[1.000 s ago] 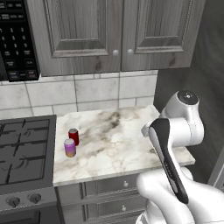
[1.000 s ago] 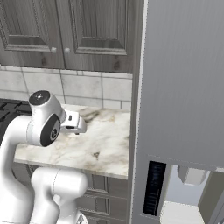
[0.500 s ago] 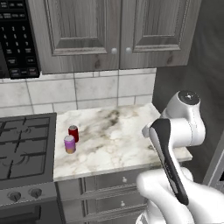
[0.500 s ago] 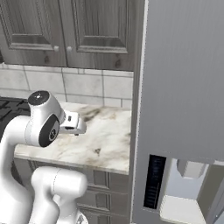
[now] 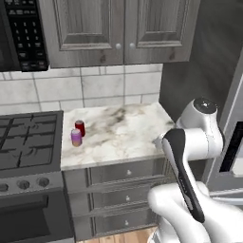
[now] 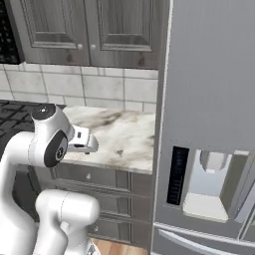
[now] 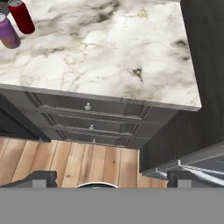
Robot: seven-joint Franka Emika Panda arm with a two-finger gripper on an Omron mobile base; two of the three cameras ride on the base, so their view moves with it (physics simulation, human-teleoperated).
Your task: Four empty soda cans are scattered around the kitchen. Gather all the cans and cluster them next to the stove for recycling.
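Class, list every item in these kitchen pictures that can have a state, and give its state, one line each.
Red soda can: upright on the marble counter, beside the stove.
Purple soda can with orange band: upright, close to the red one.
Two-finger gripper: open, holding nothing.
Dark grey upper cabinet doors: shut.
Dark grey drawers under the counter: shut.
Black gas stove: no flame visible.

Marble tabletop [image 5: 123, 135] over grey drawers [image 7: 87, 114]; microwave [image 5: 21, 33] upper left; fridge with dispenser [image 6: 209, 184] right; upper cabinets [image 5: 118, 28].
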